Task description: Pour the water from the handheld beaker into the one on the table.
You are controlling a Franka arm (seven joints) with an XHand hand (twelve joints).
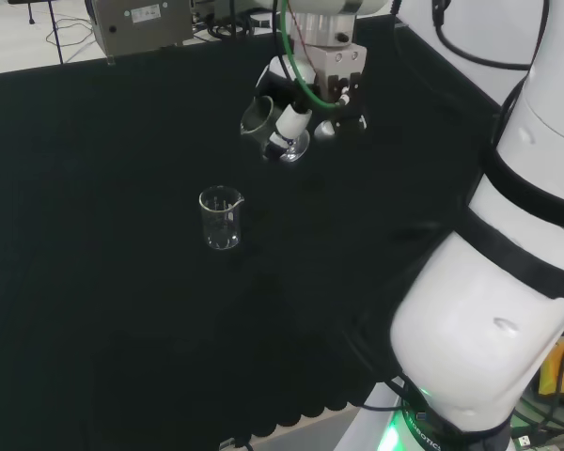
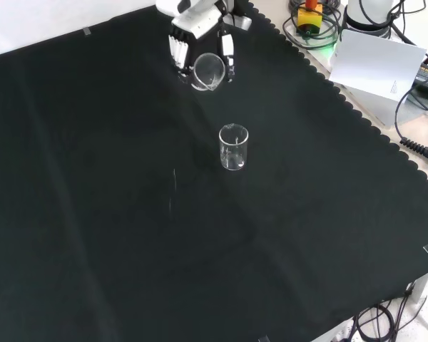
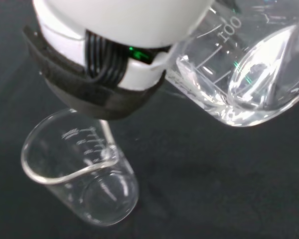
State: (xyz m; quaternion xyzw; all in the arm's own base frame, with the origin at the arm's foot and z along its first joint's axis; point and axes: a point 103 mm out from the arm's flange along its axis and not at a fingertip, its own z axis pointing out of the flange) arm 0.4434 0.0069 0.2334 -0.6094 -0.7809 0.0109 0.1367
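Black cloth [image 2: 93, 214] is covering most of the bench, scalloped along one edge. Above it the hand [image 1: 305, 99] is curling its fingers around the handheld beaker [image 1: 259, 119], tipping it well over so its mouth is facing the table beaker [image 1: 220, 218], seemingly to set up the pour. In the head view that table beaker is standing upright at about seven o'clock from the hand, well apart, and looking empty. Cables and a yellow box [image 2: 311, 16] are lying off the cloth; nothing is blocking the path between.
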